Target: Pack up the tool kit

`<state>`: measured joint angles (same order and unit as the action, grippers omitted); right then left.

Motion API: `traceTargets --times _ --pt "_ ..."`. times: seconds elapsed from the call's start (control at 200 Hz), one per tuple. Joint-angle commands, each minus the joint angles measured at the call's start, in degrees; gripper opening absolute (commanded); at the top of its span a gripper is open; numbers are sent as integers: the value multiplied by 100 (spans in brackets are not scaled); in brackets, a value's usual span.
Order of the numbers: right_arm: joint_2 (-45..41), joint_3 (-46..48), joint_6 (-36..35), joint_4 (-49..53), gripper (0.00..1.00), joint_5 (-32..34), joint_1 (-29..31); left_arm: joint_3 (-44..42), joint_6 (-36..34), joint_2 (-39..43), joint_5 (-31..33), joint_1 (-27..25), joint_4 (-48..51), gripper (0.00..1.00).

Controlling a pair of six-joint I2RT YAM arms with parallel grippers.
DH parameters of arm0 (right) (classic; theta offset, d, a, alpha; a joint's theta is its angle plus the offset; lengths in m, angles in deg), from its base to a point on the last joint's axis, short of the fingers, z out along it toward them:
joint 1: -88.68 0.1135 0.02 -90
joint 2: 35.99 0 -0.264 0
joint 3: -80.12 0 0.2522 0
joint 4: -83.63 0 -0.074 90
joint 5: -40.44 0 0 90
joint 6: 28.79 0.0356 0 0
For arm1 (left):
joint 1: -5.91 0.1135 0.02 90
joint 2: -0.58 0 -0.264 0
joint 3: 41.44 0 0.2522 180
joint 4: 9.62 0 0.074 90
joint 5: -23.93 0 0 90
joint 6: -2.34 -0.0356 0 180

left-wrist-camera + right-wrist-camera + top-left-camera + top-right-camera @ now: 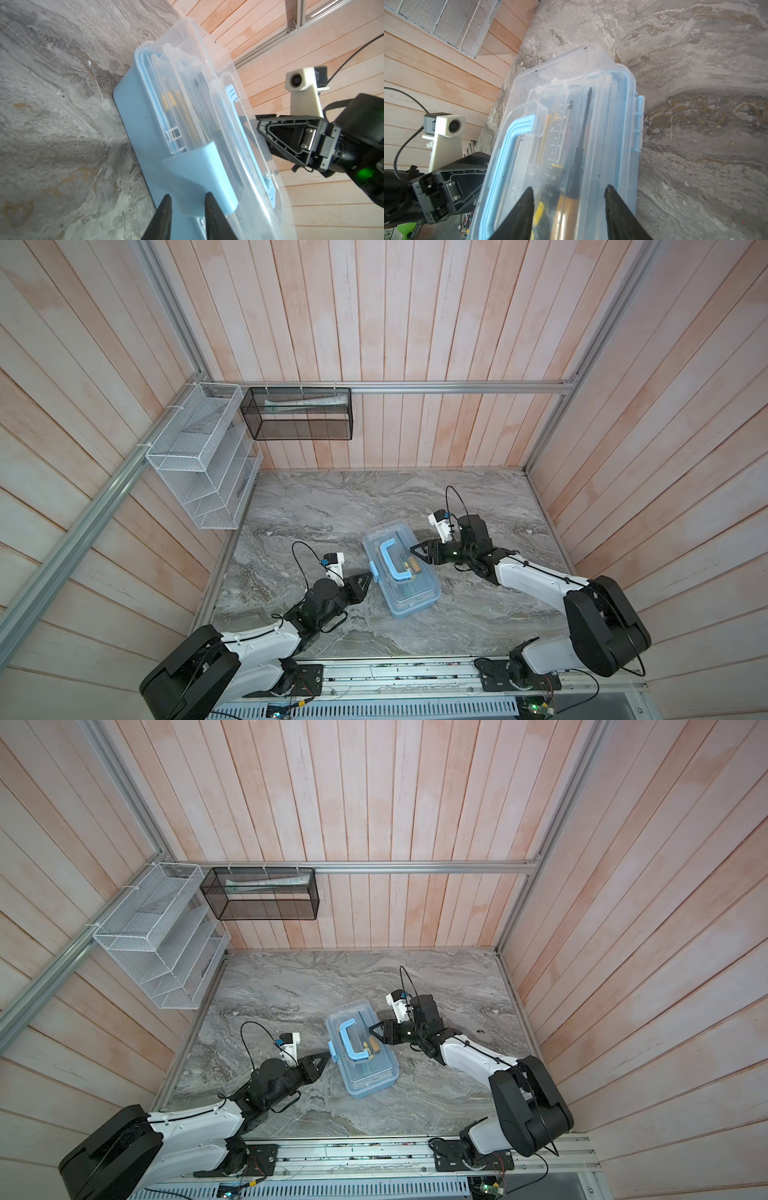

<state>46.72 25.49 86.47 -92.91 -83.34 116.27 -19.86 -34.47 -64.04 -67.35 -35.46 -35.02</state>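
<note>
The tool kit, a light blue box (pixel 415 593) (pixel 370 1073) with a clear lid, lies shut and slanted mid-table in both top views. A blue handle (pixel 397 562) (pixel 500 166) lies flat on the lid. Screwdrivers (pixel 583 135) (pixel 174 112) show through the lid. My left gripper (pixel 368 574) (pixel 326 1054) (pixel 188 195) is at the blue latch (pixel 199 166) on the box's left side. Its jaws stand a narrow gap apart, with the latch's lower edge showing between the tips. My right gripper (pixel 415 549) (pixel 374 1029) (pixel 569 189) is open at the lid's right side, holding nothing.
A white wire rack (pixel 199 456) hangs on the left wall. Next to it, on the back wall, a black mesh basket (pixel 299 414) holds a pale tube. Wooden walls close in the marble table (pixel 332 506) on three sides. The arms' rail (pixel 415 672) runs along the front.
</note>
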Motion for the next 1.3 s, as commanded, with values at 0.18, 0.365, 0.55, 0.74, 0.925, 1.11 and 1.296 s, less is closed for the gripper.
traceTargets --times 0.18,0.365,0.55,0.74,0.925,1.11,1.296 --pt "254 25 -65 547 51 -110 52 -61 -85 162 -135 -17 -249 30" --pt "225 -10 -38 556 51 -96 51 -35 -260 137 -171 -13 -317 30" --pt "253 -10 6 531 51 -114 53 -19 -307 98 -153 -13 -324 29" --pt "262 16 4 496 51 -118 54 -34 -283 20 -144 -17 -362 25" --pt "245 41 3 503 51 -100 53 -43 -313 50 -128 -13 -322 23" --pt "253 37 -3 504 51 -102 45 -26 -353 40 -100 -12 -218 22" --pt "297 34 -2 486 51 -124 50 27 -371 -64 -118 -13 -176 22"
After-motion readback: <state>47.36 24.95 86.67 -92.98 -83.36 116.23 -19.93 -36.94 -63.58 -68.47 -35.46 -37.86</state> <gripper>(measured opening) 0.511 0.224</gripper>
